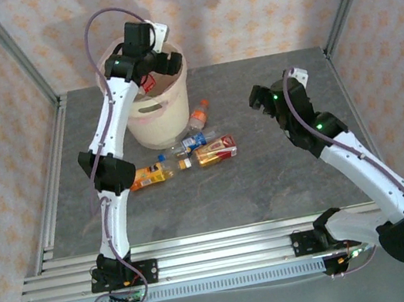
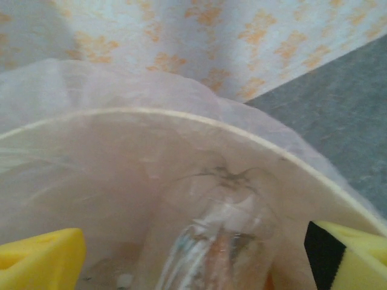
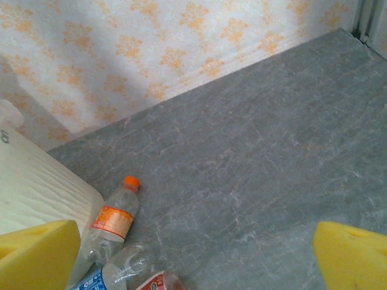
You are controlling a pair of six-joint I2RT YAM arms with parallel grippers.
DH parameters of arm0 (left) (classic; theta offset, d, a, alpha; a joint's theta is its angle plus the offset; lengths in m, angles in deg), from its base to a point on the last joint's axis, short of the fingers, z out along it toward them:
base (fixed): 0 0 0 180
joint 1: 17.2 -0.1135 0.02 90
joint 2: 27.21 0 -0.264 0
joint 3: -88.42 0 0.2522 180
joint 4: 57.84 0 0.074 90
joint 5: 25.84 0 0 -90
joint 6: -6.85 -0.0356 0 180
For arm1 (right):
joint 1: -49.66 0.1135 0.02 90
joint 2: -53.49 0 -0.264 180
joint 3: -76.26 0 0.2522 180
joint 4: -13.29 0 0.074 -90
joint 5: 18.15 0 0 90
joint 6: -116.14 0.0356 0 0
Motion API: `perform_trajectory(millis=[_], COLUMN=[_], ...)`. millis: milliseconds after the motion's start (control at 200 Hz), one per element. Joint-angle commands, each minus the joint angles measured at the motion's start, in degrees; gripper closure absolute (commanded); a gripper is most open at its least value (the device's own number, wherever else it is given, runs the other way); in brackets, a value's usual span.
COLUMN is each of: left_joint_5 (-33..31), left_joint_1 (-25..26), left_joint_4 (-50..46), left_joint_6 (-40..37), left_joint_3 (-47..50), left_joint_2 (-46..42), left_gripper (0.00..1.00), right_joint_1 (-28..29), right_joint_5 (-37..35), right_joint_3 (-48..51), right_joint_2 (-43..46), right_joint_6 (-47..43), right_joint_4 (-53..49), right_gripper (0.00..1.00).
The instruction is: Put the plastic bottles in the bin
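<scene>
Left gripper (image 2: 193, 251) hovering over bin (image 1: 156, 118), jaws spread wide, released. Bottle (image 2: 213, 238) sitting between pads, touching neither. Right gripper (image 3: 196, 257) hanging released, holding nothing. Other bottles (image 1: 200, 151) lying on table (image 1: 270, 182) beside bin.

The bin (image 1: 151, 128) is translucent matt plastic, the bottles (image 1: 197, 115) clear glossy plastic, the table (image 1: 269, 178) matt.

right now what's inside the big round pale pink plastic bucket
A clear plastic bottle, base toward the camera, is inside the pale pink bucket between the left gripper's open yellow fingers, touching neither. The bucket's floor is covered by the bottle and blurred.
</scene>
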Motion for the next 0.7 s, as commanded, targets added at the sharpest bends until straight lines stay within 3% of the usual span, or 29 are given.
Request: perform_trajectory(millis=[0, 130, 310, 585, 696], left_joint_5=[-13.55, -18.16, -16.17, -22.53, -21.35], left_joint_1=[-0.47, -0.82, -0.91, -0.94, -0.93], left_joint_4=[-2.25, -2.62, -0.93, 7.13, 11.47], left_joint_6=[0.60, 1.97, 5.90, 14.77, 18.89], left_joint_3=[-1.68, -0.76, 7.17, 35.85, 48.60], left_joint_2=[-6.63, -12.16, -23.87, -45.63, -54.68], left_gripper=[0.00, 0.00, 0.00, 0.00, 0.00], right_joint_1=[0.43, 2.35, 5.85, 9.38, 11.03], right_joint_5=[-2.48, -4.76, -4.97, 1.17, 3.21], right_joint_3=[-2.15, -4.28, -3.86, 2.30, 3.90], right_joint_2=[-1.21, -3.37, -7.71, -11.21, -13.22], right_joint_6=[3.17, 4.79, 10.47, 19.76, 23.06], right_joint_4=[-5.31, -9.09, -9.88, -5.29, -3.02], right_gripper=[0.01, 0.01, 0.01, 0.01, 0.01])
